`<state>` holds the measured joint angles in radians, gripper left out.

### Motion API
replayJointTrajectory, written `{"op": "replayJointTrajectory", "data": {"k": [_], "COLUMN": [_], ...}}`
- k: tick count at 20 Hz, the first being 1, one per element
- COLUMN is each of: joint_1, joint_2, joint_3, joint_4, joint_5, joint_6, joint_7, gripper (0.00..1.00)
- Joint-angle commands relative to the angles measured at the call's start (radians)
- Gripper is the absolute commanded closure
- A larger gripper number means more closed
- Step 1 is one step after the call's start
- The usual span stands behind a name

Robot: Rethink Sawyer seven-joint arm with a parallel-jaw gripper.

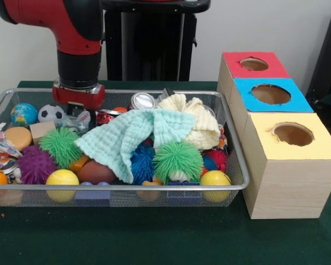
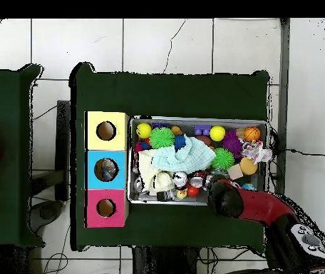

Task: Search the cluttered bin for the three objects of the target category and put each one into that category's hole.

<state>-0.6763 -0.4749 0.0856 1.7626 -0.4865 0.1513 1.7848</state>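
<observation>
The wire mesh bin (image 1: 154,187) sits on the green table, full of clutter. My gripper (image 1: 76,109) hangs from the red wrist at the bin's far left and is low among the objects beside a soccer ball (image 1: 51,113). Its tips are hidden. In the overhead view the arm (image 2: 226,200) covers the gripper at the bin's (image 2: 197,118) lower right. Three boxes with round holes stand to the right of the bin: red (image 1: 254,63), blue (image 1: 271,94) and yellow (image 1: 293,134).
The bin holds a mint cloth (image 1: 129,138), a cream cloth (image 1: 193,118), green spiky balls (image 1: 59,145) (image 1: 177,160), a purple spiky ball (image 1: 36,164), yellow balls (image 1: 62,178) (image 1: 215,178), a globe ball (image 1: 23,114) and a can (image 1: 142,101).
</observation>
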Motion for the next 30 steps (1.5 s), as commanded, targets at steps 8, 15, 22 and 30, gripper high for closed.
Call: {"op": "replayJointTrajectory", "data": {"k": [8,15,22,30], "joint_1": [0.0,0.073,0.142,0.167], "joint_2": [-0.031,-0.302,-0.427,-0.343], "joint_3": [0.008,-0.031,-0.077,-0.098], "joint_4": [-0.057,0.06,0.079,0.089], "joint_5": [0.018,0.139,0.24,0.235], "joint_6": [0.006,0.266,0.453,0.299], "joint_7": [0.094,0.121,0.15,0.191], "gripper": [1.0,1.0,1.0,1.0]}}
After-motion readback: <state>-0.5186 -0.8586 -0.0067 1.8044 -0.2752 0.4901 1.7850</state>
